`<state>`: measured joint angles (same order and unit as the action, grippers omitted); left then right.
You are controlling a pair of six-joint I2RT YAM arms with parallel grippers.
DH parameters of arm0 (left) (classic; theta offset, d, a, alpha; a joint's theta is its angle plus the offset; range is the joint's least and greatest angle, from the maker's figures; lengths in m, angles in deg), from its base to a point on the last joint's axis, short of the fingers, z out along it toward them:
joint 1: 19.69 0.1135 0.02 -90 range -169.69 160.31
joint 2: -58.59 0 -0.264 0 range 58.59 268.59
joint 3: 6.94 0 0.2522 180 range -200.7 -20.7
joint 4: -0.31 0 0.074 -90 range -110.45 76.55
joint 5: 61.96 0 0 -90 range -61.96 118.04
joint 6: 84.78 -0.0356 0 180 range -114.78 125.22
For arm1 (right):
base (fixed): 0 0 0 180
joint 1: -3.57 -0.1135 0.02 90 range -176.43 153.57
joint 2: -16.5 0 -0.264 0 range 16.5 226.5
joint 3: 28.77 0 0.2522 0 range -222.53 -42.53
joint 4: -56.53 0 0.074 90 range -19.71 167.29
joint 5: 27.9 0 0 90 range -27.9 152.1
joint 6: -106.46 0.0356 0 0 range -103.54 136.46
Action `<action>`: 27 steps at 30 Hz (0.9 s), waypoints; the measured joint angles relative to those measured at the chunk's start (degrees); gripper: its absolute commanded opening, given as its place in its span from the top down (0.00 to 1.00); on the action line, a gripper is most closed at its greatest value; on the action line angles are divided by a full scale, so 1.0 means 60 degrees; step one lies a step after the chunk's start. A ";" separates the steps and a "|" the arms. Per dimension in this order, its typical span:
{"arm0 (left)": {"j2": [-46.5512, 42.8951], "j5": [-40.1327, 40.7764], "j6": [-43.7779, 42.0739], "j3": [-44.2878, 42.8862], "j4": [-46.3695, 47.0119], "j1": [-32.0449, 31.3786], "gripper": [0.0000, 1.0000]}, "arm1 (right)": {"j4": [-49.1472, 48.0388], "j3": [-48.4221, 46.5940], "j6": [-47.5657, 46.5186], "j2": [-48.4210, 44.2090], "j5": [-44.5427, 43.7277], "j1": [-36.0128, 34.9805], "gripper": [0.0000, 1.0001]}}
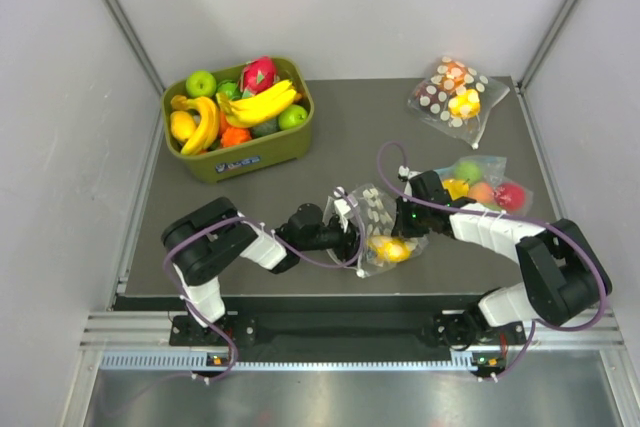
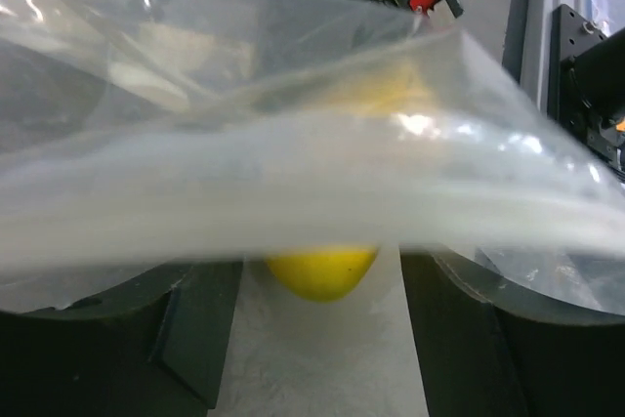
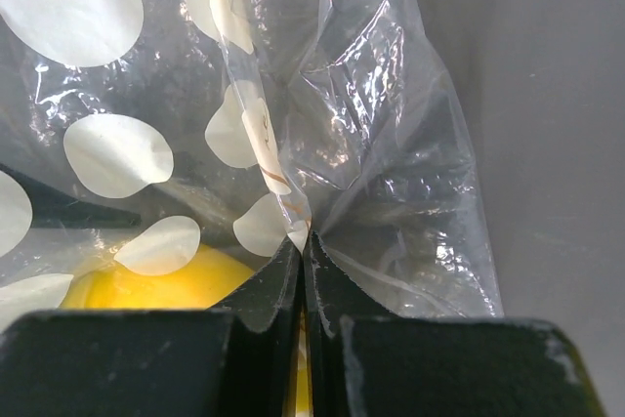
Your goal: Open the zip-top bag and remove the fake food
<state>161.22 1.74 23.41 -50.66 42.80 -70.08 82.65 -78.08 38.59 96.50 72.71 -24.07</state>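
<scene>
The zip-top bag (image 1: 378, 225) lay at lower centre of the top view, with yellow fake food (image 1: 392, 250) inside. The right gripper (image 3: 305, 241) pinched its film. The left gripper (image 2: 322, 290) stood spread, film draped across it. The slick plastic could have slipped free, letting the open mouth close.

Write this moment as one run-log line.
right tool: shut on zip-top bag | left tool: open, bag between its jaws | yellow fruit: inside bag
</scene>
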 measured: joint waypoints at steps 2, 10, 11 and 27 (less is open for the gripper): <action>0.0058 -0.0091 0.0022 -0.0018 -0.0011 -0.0011 0.34 | 0.0000 0.0000 0.0007 0.0000 0.0004 0.0000 1.00; 0.0244 -0.0364 0.0219 -0.0178 0.0146 -0.0095 0.98 | -0.0051 0.0047 0.0029 -0.0018 0.0000 -0.0004 1.00; 0.0255 -0.0368 0.0215 -0.0182 0.0164 -0.0091 0.99 | -0.0055 0.0047 0.0026 -0.0018 0.0000 -0.0004 1.00; -0.2586 0.0386 -0.0273 0.0867 -0.1603 -0.0127 1.00 | 0.0222 -0.0011 -0.0251 -0.0215 -0.0288 0.0288 1.00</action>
<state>145.70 4.05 21.77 -45.46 33.18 -70.85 83.98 -78.15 37.08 95.21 70.98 -22.34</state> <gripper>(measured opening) 0.415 0.005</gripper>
